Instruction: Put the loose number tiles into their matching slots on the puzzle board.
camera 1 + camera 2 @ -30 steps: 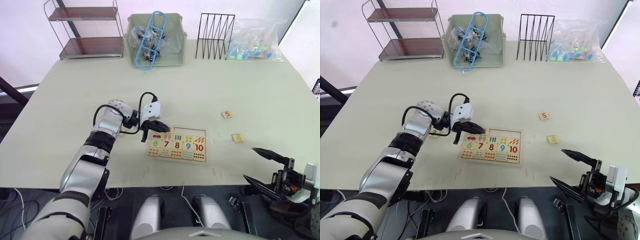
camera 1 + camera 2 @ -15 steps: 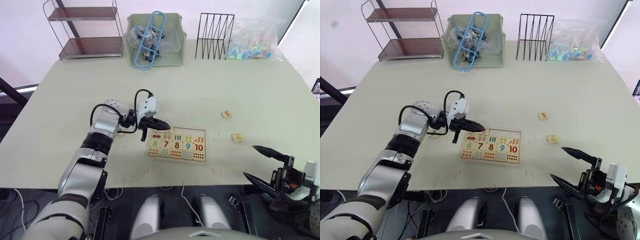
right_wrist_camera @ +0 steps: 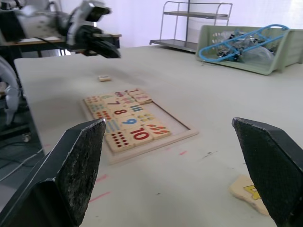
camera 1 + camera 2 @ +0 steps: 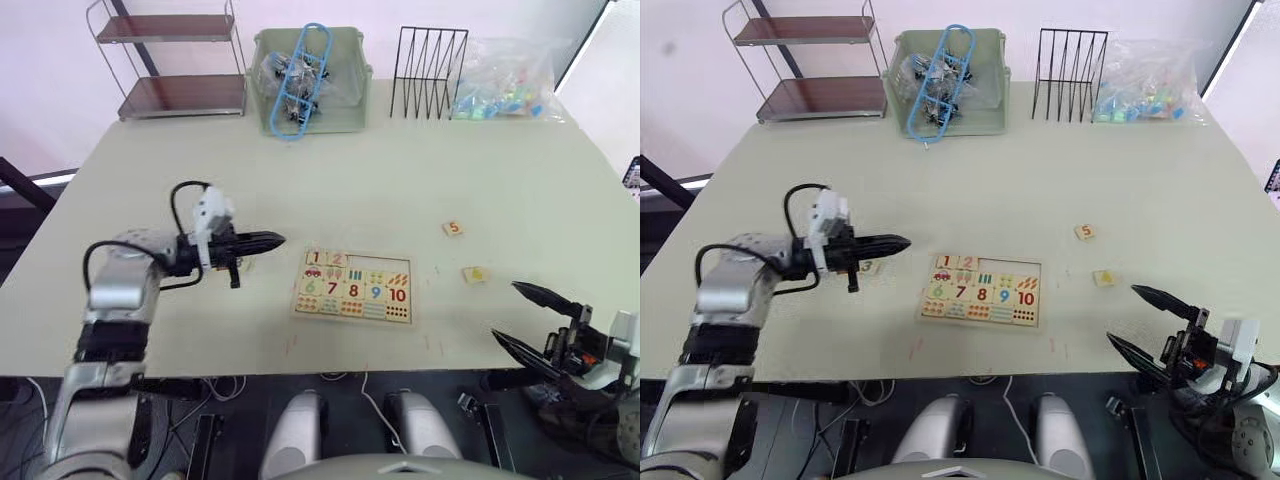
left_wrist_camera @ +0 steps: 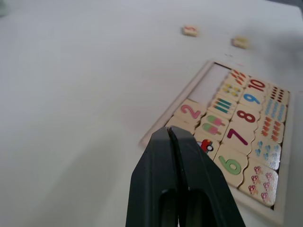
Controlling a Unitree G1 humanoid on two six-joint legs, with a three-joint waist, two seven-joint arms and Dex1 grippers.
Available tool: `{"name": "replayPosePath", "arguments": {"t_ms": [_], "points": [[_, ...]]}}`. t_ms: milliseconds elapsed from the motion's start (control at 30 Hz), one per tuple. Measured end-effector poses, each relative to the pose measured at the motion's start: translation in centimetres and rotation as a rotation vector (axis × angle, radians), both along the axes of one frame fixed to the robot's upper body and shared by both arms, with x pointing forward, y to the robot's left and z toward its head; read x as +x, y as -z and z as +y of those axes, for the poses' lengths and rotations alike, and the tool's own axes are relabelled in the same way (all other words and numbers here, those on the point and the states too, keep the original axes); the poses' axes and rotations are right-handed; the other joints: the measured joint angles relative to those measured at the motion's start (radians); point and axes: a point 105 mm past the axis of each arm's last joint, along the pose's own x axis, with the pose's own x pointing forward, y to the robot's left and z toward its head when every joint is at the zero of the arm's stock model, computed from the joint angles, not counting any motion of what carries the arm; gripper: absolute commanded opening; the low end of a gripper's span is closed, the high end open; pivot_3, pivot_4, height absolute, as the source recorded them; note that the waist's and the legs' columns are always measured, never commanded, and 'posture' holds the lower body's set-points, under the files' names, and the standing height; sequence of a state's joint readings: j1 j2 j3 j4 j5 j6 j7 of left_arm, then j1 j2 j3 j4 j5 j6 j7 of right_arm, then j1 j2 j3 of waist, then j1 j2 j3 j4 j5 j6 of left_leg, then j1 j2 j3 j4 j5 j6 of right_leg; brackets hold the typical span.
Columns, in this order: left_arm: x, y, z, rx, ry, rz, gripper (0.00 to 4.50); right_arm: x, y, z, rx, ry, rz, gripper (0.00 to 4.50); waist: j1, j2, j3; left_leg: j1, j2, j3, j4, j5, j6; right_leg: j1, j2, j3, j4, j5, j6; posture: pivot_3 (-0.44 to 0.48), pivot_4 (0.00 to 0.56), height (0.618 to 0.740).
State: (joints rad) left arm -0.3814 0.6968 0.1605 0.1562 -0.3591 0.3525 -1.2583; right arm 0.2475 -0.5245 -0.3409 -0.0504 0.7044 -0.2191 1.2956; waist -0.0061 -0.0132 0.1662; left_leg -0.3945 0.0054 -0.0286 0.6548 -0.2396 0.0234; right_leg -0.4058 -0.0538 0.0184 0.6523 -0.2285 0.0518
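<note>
Left-eye view: left gripper [image 4: 272, 239], closed and empty, is seen beside tile 3 [image 4: 868, 267], judged next for pickup; right gripper [image 4: 527, 318] is held wide open.

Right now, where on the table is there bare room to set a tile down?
Bare: the stretch between the puzzle board and the green bin, and the left edge below the shelf rack. Busier right of the board: loose tiles 5 and 4.

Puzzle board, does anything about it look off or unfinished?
Yes. The puzzle board holds tiles 1 and 2 in its top row, with bare slots beside them. Tile 5, another tile and tile 3 lie loose on the table.
</note>
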Motion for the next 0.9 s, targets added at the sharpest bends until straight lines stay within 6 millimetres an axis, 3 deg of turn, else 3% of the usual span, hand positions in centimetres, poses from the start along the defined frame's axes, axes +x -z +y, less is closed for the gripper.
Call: {"name": "replayPosePath", "arguments": {"t_ms": [233,267,367,567,700,900], "points": [[-2.6,1.1,2.2,-0.044,-0.260,0.006,0.04,1.4,0.4,-1.1,0.003,0.081,0.035,4.50,0.000,0.000,0.000,0.000,0.000,0.000,0.000,0.000,0.000,0.000,-0.001,0.000,-0.001,0.000,0.000,0.000,0.150,0.740],[-3.0,1.2,2.3,-0.056,-0.284,0.008,0.28,1.5,0.4,-1.4,0.003,0.094,0.039,4.50,0.001,0.000,0.000,0.000,0.000,0.000,0.000,0.000,0.000,0.000,-0.001,0.000,0.000,0.000,0.000,0.000,0.150,0.740],[-4.2,1.3,2.5,-0.085,-0.362,0.005,1.16,2.0,0.4,-1.9,0.002,0.127,0.049,4.50,0.001,0.000,0.000,0.000,0.000,0.000,0.000,0.000,0.000,0.000,-0.002,0.001,0.000,0.000,0.000,0.000,0.150,0.740],[-7.2,2.7,3.4,-0.112,-0.529,0.018,4.27,2.5,1.0,-2.6,-0.005,0.187,0.089,4.50,-0.001,0.000,0.000,0.001,0.000,0.002,-0.001,0.000,0.000,0.000,-0.002,0.002,-0.001,-0.002,-0.003,0.000,0.150,0.740],[-9.3,4.2,4.1,-0.124,-0.638,0.051,4.40,2.8,1.4,-2.8,-0.008,0.226,0.104,4.50,-0.001,0.000,0.000,0.001,0.000,0.002,-0.001,0.000,0.000,0.000,-0.001,0.002,-0.001,-0.002,-0.004,0.000,0.150,0.740],[-10.6,4.9,5.2,-0.130,-0.780,0.031,4.40,3.1,2.1,-2.6,-0.007,0.267,0.126,4.50,0.002,0.000,-0.001,0.001,0.000,0.003,-0.001,0.000,0.000,0.000,-0.001,0.002,-0.002,-0.003,-0.004,0.000,0.150,0.740]]}}
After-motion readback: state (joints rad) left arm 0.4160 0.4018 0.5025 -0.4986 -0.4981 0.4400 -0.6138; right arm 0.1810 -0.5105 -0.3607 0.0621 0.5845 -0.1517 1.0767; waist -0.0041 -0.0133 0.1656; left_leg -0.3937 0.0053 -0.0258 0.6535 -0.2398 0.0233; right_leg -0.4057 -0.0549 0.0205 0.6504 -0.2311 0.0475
